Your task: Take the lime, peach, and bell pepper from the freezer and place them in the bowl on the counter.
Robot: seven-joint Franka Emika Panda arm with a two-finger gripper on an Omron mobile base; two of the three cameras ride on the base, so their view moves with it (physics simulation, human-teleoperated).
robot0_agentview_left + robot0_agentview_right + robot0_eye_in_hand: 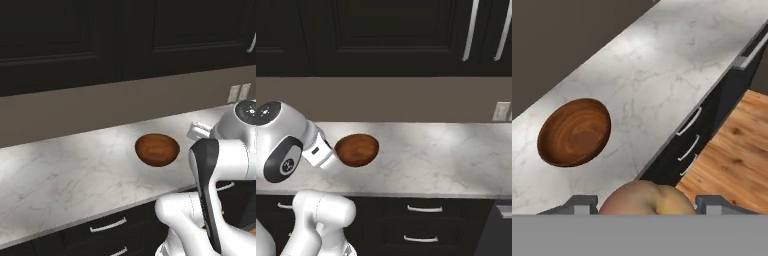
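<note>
Item: bowl (157, 149), shallow, round, reddish-brown wood with visible grain, standing upright on the counter (65, 175), a long white marble top with grey veins. In the left base view it sits toward the right of the counter, between the grey wall behind and the front edge, just left of the robot's white arm. In the right base view the same bowl (357, 149) lies at the left part of the counter (446, 155), touching in the picture the white wrist of the arm, which partly overlaps its left rim. Nothing lies in the bowl as seen in the hand view (574, 131); its inside is bare wood. Item: peach (646, 199), pinkish-orange with a cream-yellow patch, seen at the bottom of the hand view between the two grey finger tips of the gripper (646, 205); the fingers stand one at each side of the fruit, close against it, so the pincer is closed about the peach to the fruit's own width. The peach is above the counter's front edge, to the right of and apart from the bowl in that view. Item: dark lower cabinets (684, 145) with silver bar handles under the counter. Item: wooden floor (732, 155), light brown planks, beside the cabinets. Item: dark upper cabinets (386, 35) above a plain grey-brown wall. Item: white wall outlet (501, 111) at the right of the wall.
</note>
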